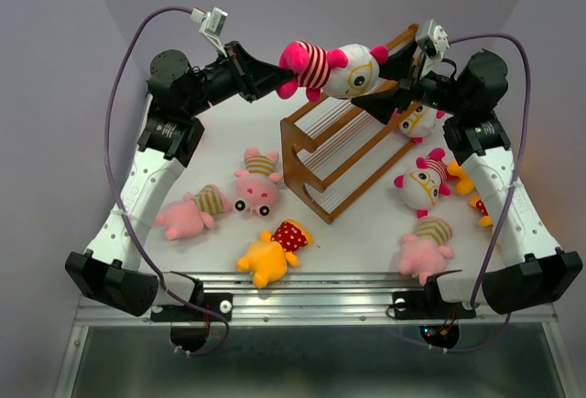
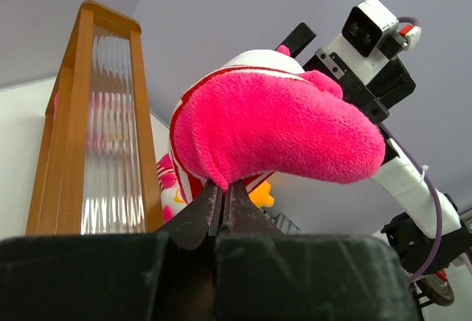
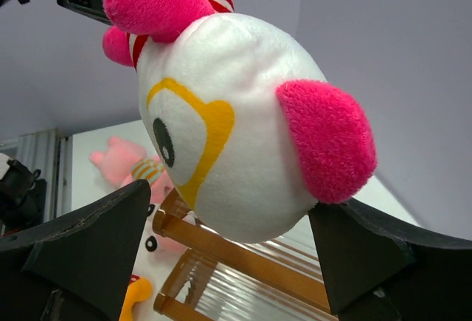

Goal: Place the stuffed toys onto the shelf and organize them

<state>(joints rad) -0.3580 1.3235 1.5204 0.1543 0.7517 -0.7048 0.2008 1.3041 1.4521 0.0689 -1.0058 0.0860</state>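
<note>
A white-faced stuffed toy (image 1: 352,70) with orange glasses, pink ears and a red-striped shirt hangs in the air above the orange-brown wooden shelf (image 1: 343,155). My left gripper (image 1: 282,76) is shut on its pink leg (image 2: 273,129), pinching the plush at my fingertips (image 2: 225,188). My right gripper (image 1: 383,82) is open, its jaws standing on either side of the toy's white head (image 3: 221,129). The shelf also shows below the head in the right wrist view (image 3: 251,258) and at the left of the left wrist view (image 2: 96,129).
On the table lie two pink toys (image 1: 188,215) (image 1: 256,188), a yellow-orange one in red polka dots (image 1: 275,250), another pink one (image 1: 426,247), two white-faced ones (image 1: 423,181) (image 1: 419,121), and a yellow one (image 1: 472,192) partly under the right arm.
</note>
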